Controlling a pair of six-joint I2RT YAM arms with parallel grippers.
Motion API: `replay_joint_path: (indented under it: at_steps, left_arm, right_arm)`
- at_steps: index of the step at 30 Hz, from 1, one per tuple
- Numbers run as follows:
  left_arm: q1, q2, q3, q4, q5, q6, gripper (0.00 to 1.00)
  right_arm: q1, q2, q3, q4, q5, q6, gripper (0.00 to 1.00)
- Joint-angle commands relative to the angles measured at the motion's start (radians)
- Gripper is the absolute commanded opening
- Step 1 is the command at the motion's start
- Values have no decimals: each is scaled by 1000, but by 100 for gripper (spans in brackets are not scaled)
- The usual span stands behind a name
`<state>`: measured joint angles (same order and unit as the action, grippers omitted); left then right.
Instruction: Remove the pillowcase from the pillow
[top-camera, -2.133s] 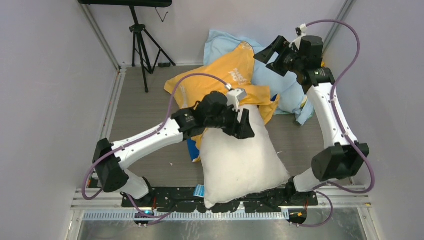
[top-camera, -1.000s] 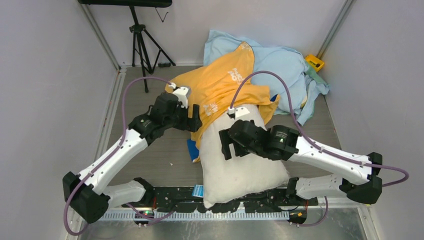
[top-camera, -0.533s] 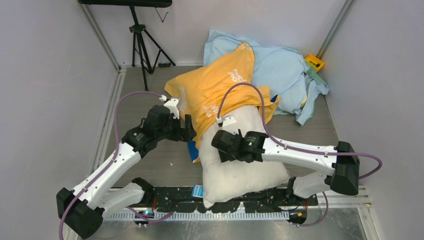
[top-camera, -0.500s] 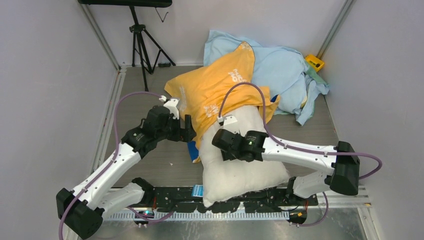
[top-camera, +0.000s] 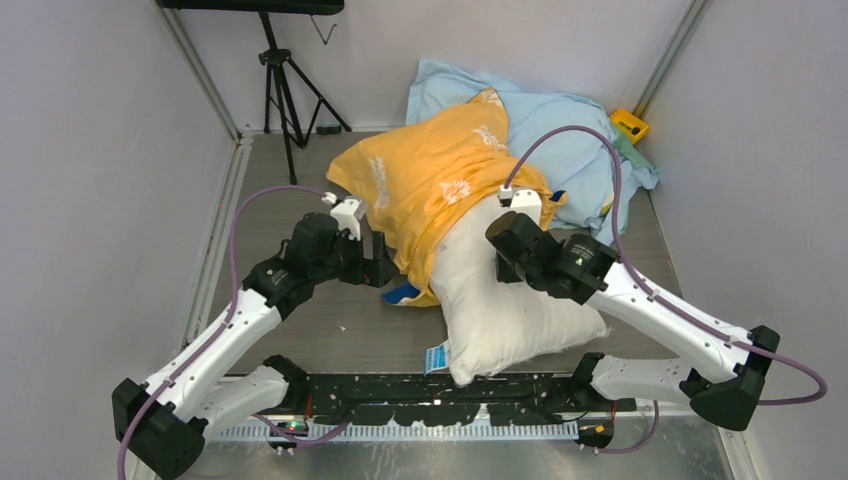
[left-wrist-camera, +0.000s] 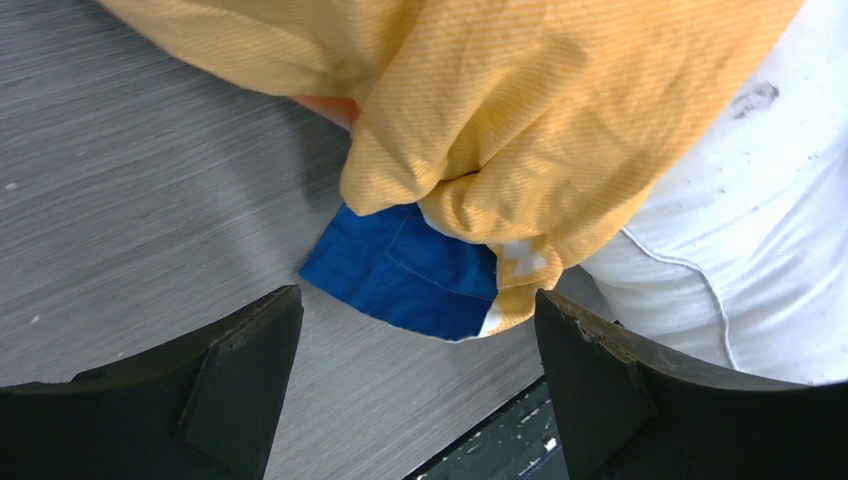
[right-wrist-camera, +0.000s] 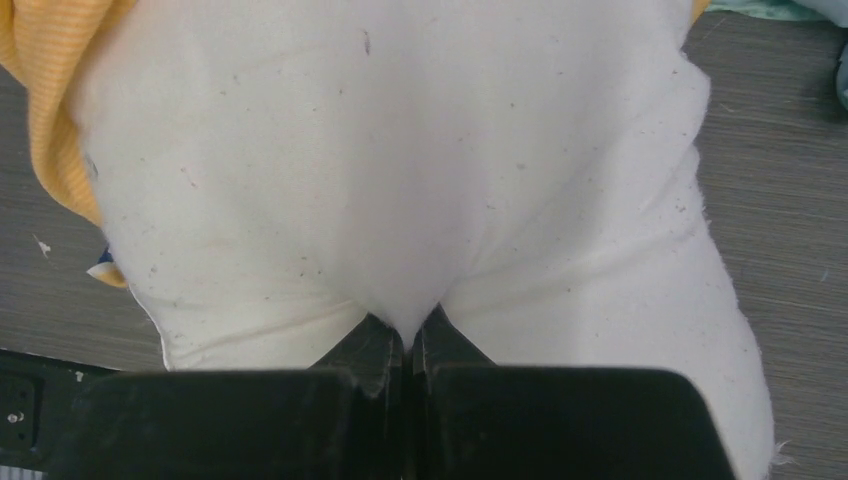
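The pillow (top-camera: 515, 305) lies on the table (top-camera: 290, 215), right of the middle, reaching its near edge. Its far end sits inside the pillowcase (top-camera: 430, 185), which stretches back toward the far edge and rests partly on a cloth (top-camera: 565, 140) heaped in the far right corner. A tripod (top-camera: 283, 85) stands at the far left corner.

Nothing here can be read as a word or number. The pillowcase (top-camera: 430, 185) carries white printed marks, all too blurred to make out. One scrap of print lies just past the fingers (left-wrist-camera: 590, 370) of the left gripper (left-wrist-camera: 415, 300), beside the blue edging (left-wrist-camera: 410, 275). The pillow (top-camera: 500, 300) has a small blue tag (top-camera: 437, 357), nearer the arm bases than the right gripper (right-wrist-camera: 405, 335), too small to read.
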<state>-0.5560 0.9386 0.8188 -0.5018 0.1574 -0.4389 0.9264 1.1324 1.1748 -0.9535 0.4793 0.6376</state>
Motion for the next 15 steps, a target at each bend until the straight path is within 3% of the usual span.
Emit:
replay_joint_path:
  at_steps: [1, 8, 15]
  left_arm:
    - [4, 8, -12, 160, 146, -1, 88]
    - [-69, 77, 27, 215, 196, 22, 85]
    - [-165, 179, 68, 211, 136, 72, 77]
  right_arm:
    - [-42, -38, 86, 41, 79, -67, 0]
    - [-60, -42, 96, 49, 59, -76, 0]
    - [-68, -51, 97, 63, 44, -77, 0]
